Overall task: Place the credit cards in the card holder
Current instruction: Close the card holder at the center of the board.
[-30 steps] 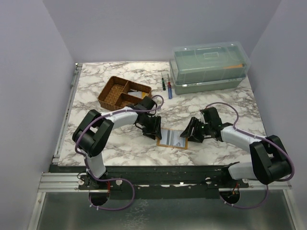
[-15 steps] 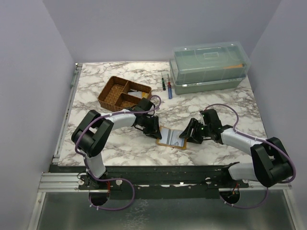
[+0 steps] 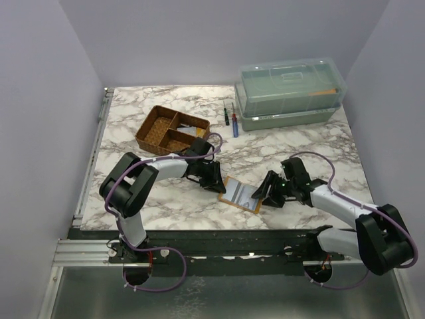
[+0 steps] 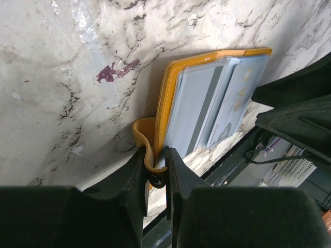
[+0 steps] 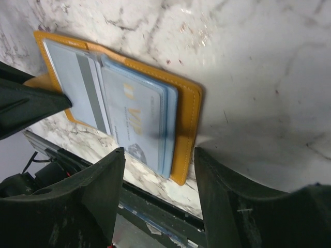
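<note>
The flat mustard-orange bifold card holder (image 3: 240, 194) lies open on the white marble worktop (image 3: 133, 119), near the middle of the near edge. Pale blue-grey plastic credit cards (image 5: 137, 121) sit on its inner face, one showing a dark stripe. The left hand (image 4: 155, 171) is pinched tight on the holder's orange tab at its left end. The right hand (image 5: 158, 155) is spread wide over the right end, gripping nothing. A brown textured compartment tray (image 3: 154, 133) stands towards the far left corner.

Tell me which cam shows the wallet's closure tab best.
Left wrist: the tab curls off the card holder, pinched in the left gripper. Right wrist shows only an orange sliver beside that gripper's finger; top external hides it under the gripper.
</note>
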{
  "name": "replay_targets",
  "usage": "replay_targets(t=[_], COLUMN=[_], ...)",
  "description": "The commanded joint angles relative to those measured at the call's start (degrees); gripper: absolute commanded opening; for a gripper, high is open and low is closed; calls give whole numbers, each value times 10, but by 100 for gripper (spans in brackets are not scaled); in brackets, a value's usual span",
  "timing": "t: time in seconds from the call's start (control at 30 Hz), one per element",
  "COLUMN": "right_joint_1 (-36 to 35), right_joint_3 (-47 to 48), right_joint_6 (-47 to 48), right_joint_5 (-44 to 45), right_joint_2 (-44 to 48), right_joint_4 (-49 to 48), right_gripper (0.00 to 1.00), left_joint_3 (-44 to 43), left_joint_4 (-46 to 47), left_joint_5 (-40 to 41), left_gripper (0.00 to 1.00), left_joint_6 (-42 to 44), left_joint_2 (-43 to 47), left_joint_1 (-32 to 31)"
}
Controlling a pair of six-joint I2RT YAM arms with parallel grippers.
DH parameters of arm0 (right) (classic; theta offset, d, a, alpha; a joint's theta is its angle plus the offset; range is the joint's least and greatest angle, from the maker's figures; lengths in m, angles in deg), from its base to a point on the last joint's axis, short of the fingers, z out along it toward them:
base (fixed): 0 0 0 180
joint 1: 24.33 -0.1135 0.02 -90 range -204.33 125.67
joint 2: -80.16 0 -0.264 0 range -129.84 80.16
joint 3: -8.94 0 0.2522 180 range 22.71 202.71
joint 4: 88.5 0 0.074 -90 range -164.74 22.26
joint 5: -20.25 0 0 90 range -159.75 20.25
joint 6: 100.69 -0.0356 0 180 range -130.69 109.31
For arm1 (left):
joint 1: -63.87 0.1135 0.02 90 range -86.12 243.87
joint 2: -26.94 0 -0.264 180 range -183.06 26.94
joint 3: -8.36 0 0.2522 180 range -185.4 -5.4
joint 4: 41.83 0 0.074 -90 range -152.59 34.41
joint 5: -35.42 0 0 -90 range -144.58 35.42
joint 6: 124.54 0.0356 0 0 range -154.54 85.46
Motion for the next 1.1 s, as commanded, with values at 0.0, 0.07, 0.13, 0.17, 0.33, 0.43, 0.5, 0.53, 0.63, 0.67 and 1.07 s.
replay_targets(t=[0.0,0.07,0.13,0.17,0.33,0.43,0.5,0.53,0.63,0.67,1.07], right_joint_1=[-8,-10,-22,-29,-35,-41,-41,-41,-41,-41,-41], right_joint_3=[-45,-53,-55,-59,-63,-57,-60,-61,-58,-60,-23], right_joint_6=[-15,-20,-27,-33,-44,-46,-42,-41,-48,-53,-79], right_joint_5=[28,12,13,17,17,35,46,51,41,33,38], right_joint_2=[21,9,5,10,7,30,42,38,0,-8,-11], right_joint_4=[62,58,64,62,55,84,81,78,47,24,-77], right_gripper=[61,61,61,61,62,63,64,65,65,65,68], left_joint_3=[14,15,16,16,21,22,24,23,23,24,30], left_joint_4=[20,21,22,23,24,25,26,26,28,32,71], left_joint_5=[-16,-16,-18,-21,-14,-22,-13,-12,-23,-24,-37], left_gripper=[16,16,15,15,15,15,15,15,15,15,15], left_joint_6=[-8,-11,-15,-15,-14,-18,-13,-11,-21,-23,-54], left_joint_2=[-13,-12,-12,-12,-11,-11,-12,-14,-16,-15,-32], left_joint_1=[-3,-2,-2,-2,-2,-1,-1,1,4,5,8])
